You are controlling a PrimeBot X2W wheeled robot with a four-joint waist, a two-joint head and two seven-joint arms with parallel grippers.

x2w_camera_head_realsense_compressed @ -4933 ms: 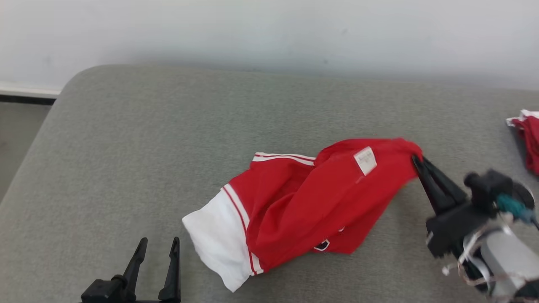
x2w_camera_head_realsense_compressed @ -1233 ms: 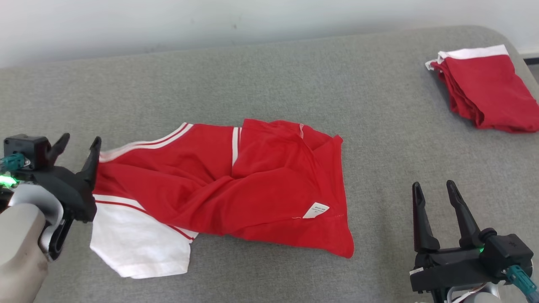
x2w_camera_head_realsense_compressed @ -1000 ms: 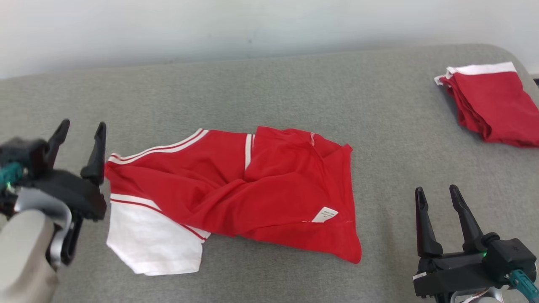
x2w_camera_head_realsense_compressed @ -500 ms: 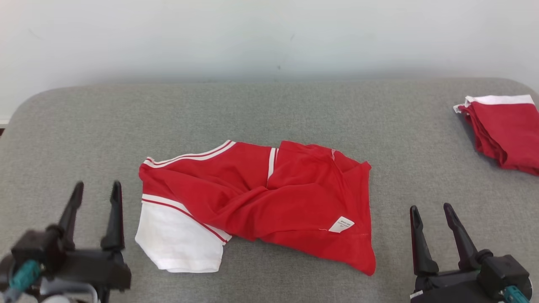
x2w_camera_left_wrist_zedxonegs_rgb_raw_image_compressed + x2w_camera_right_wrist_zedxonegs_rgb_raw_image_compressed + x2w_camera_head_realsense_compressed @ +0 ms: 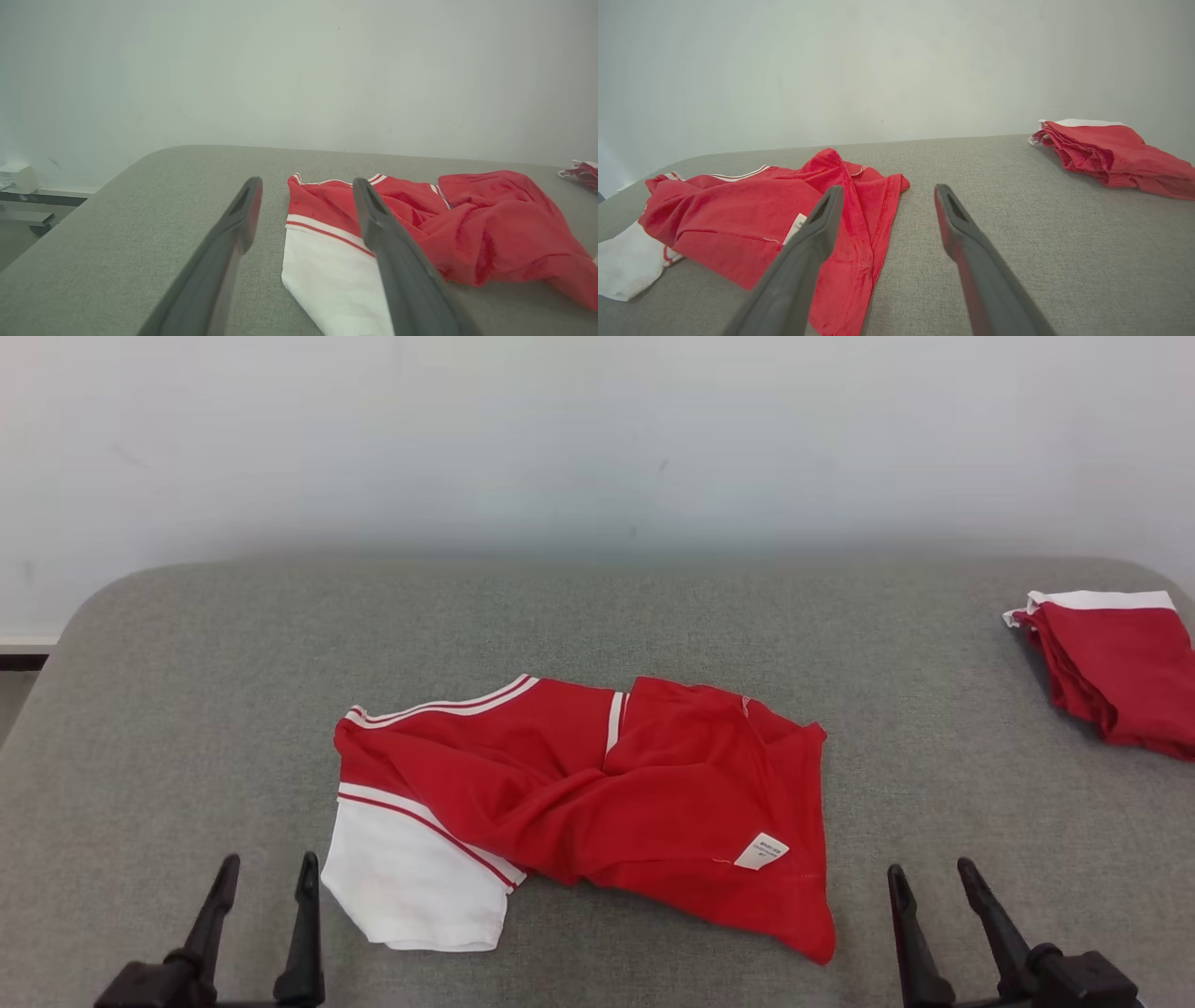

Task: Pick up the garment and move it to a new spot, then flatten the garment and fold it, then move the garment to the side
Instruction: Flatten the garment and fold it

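The left gripper (image 5: pixel 270 861) sits at the lower left of the head view. Its 2 dark fingers (image 5: pixel 303 933) point up-frame toward the wall (image 5: pixel 597 429) and are spread wide with nothing between them. The right gripper (image 5: pixel 931 868) mirrors this pose at the lower right, jaws likewise spread and empty, fingers angled slightly leftward. Both hang low over the grey padded surface (image 5: pixel 597 616), 1 on each side of the garment (image 5: pixel 635 793). The garment lies near the middle of the surface between the 2 grippers, red, rumpled and twisted through its centre, not flat. Its white sleeve (image 5: pixel 411 887) lies at the near left, just beside the left gripper's inner finger. A white label (image 5: pixel 761 850) shows near the right hem, and the hem corner reaches toward the right gripper but stays apart from it. In the left wrist view the left gripper (image 5: pixel 306 182) frames the sleeve and red-and-white striped trim (image 5: pixel 327 224), with the garment (image 5: pixel 490 224) bunched off to the right. In the right wrist view the right gripper (image 5: pixel 889 189) points across bare surface, the garment (image 5: pixel 738 210) to its left. A folded red pile (image 5: pixel 1106 149) lies well apart at far right; the head view also shows the pile (image 5: pixel 1116 672).
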